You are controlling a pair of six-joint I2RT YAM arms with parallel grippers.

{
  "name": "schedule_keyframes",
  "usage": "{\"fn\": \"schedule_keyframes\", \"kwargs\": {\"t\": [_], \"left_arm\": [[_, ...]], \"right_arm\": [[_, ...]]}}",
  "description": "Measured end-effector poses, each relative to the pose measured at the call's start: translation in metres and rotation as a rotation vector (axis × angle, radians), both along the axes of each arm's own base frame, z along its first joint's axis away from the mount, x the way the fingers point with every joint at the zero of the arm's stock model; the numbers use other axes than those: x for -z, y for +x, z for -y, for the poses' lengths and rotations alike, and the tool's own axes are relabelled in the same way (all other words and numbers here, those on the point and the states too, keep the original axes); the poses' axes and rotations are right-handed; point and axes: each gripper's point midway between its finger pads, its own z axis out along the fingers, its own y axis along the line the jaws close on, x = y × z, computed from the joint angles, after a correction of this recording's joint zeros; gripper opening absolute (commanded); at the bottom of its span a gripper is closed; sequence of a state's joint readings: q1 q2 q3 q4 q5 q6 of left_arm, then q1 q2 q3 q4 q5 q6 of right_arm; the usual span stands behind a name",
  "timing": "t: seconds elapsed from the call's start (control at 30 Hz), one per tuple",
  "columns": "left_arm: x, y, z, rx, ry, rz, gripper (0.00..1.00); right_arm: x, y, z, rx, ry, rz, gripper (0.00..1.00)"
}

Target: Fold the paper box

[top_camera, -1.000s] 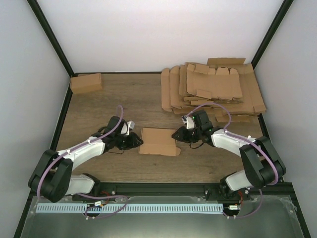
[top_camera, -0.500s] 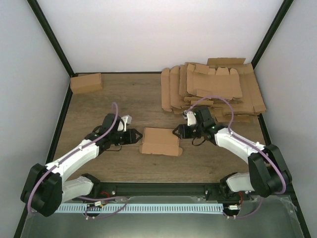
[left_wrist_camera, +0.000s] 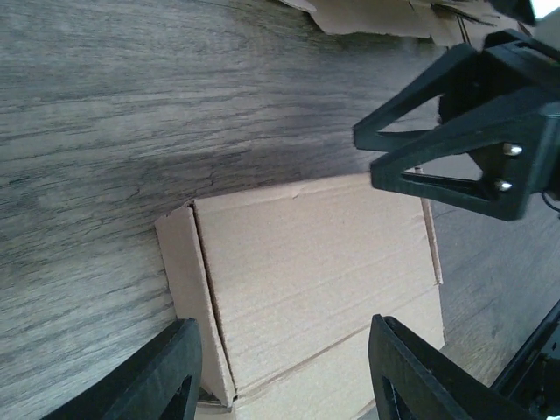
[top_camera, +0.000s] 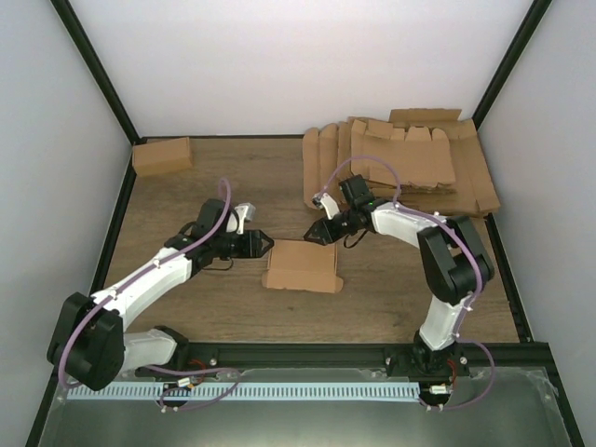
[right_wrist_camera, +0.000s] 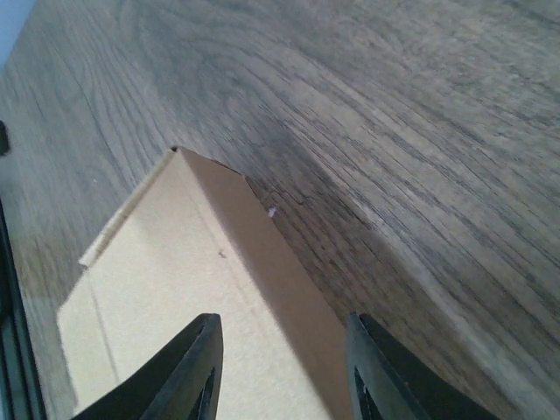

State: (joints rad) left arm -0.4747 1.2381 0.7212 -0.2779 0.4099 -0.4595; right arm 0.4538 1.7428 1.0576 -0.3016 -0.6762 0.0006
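Observation:
A folded brown paper box (top_camera: 301, 266) lies flat in the middle of the wooden table. My left gripper (top_camera: 264, 242) is open just above the box's far left corner, and the left wrist view shows the box (left_wrist_camera: 306, 280) between and beyond its jaws. My right gripper (top_camera: 314, 235) is open over the box's far edge, a little right of the left one. The right wrist view shows the box's far corner (right_wrist_camera: 184, 289) below its open jaws. The right gripper also shows in the left wrist view (left_wrist_camera: 464, 131). Neither gripper holds anything.
A pile of flat unfolded cardboard blanks (top_camera: 400, 168) lies at the back right. A finished closed box (top_camera: 162, 155) sits at the back left corner. Black frame rails run along the table's sides and the near edge.
Both grippers rose and moved toward the box's far edge, coming closer together. The right arm moved a little from near the box's far right corner to its far edge. The box stays put.

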Motion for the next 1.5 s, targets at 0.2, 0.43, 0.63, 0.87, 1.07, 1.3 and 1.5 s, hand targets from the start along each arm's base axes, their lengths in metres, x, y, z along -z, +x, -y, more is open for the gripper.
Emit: {"fn": "schedule_keyframes", "kwargs": {"t": [0.2,0.43,0.63,0.87,1.07,1.3,1.5], "left_arm": [[-0.001,0.000,-0.001,0.009,0.015,0.004,0.55],[-0.002,0.002,0.000,0.013,0.024,-0.005,0.55],[-0.014,0.007,0.003,0.024,0.023,0.020,0.55],[-0.039,0.008,0.004,0.028,0.014,0.045,0.56],[-0.104,0.016,0.012,0.046,-0.054,0.154,0.56],[-0.119,-0.001,0.026,0.133,-0.169,0.152,0.54],[-0.068,-0.032,0.042,0.216,-0.217,-0.001,0.49]], "right_arm": [[0.020,-0.001,-0.002,-0.083,-0.036,0.003,0.40],[0.026,-0.003,0.000,-0.110,-0.056,0.013,0.36],[0.029,0.003,-0.002,-0.109,-0.065,0.010,0.33],[0.033,0.032,0.000,-0.063,-0.032,-0.009,0.33],[0.062,0.046,0.015,-0.011,-0.035,-0.086,0.33],[0.061,0.047,0.015,-0.010,-0.033,-0.085,0.33],[0.061,0.047,0.015,-0.011,-0.033,-0.085,0.33]]}}
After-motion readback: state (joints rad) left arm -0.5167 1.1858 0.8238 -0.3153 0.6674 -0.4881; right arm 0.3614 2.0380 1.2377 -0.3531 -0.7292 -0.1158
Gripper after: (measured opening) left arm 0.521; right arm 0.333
